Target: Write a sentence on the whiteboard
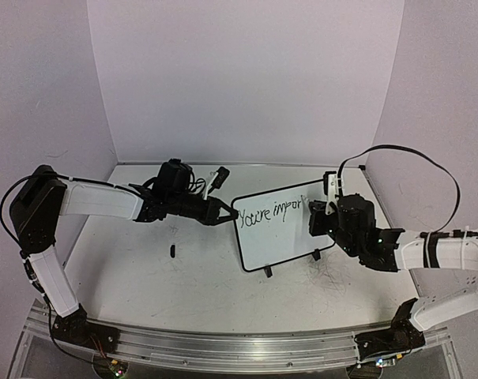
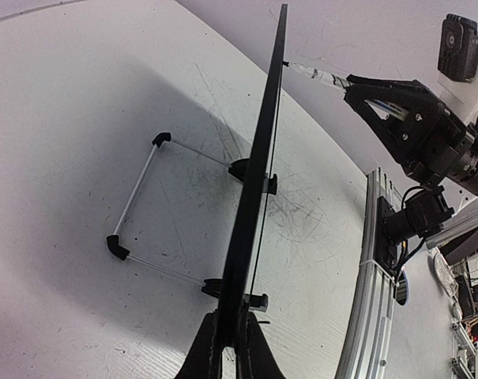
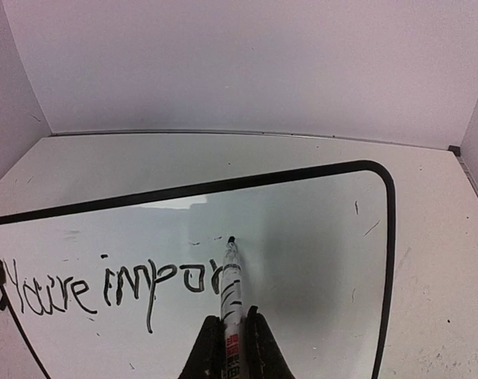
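The right wrist view's bottom edge cuts off the lower part of the small white rectangular whiteboard (image 3: 302, 229) with thin black frame, and the white, black-striped marker pen (image 3: 231, 284) partly covers the last letter of the black handwriting (image 3: 80, 288). The pen's rear is hidden between the fingers (image 3: 208, 351) of the right gripper (image 3: 232, 325). From the left wrist the board shows edge-on, its writing face unseen; the left gripper (image 2: 229, 335) is cropped at the bottom. 1 dark speck (image 1: 173, 251) on the white table (image 1: 144, 284) is too small to identify.
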Robot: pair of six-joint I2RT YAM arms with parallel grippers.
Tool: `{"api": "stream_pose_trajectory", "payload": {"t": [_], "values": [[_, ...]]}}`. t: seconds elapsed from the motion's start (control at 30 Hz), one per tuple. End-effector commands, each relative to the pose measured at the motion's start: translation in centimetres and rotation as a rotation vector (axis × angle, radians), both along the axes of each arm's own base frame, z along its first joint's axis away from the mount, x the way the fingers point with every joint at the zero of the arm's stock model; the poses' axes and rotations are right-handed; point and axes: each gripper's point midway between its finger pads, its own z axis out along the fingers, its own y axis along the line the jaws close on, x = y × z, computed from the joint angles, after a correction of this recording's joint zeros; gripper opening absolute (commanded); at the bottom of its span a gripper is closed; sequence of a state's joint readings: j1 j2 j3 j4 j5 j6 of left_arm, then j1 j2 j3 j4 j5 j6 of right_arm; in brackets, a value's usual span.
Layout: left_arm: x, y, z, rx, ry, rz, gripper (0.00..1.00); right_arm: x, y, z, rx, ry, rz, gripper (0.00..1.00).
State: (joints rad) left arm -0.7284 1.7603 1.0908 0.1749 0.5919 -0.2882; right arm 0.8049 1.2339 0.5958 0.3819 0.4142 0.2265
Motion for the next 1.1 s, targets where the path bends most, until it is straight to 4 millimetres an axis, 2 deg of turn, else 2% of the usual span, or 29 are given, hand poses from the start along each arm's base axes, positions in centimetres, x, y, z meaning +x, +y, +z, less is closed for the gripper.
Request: {"api": "stream_pose_trajectory", "payload": {"t": [0.0,0.8,1.07], "values": [[0.6,0.7,-0.2,0.04,-0.026,0.036,0.0,1.1,0.3,2.0,0.025,-0.05,-0.022,0.0],[0.6,0.7,-0.2,0.04,-0.026,0.035,0.0,-1.2,-0.6,-2.3,0.029,0.075,0.013,0.0],[0.5,0.7,-0.1,0.038,-0.027,0.034,0.0,-1.0,-1.6,-2.0,0.012,0.064,-0.04,0.0]]}}
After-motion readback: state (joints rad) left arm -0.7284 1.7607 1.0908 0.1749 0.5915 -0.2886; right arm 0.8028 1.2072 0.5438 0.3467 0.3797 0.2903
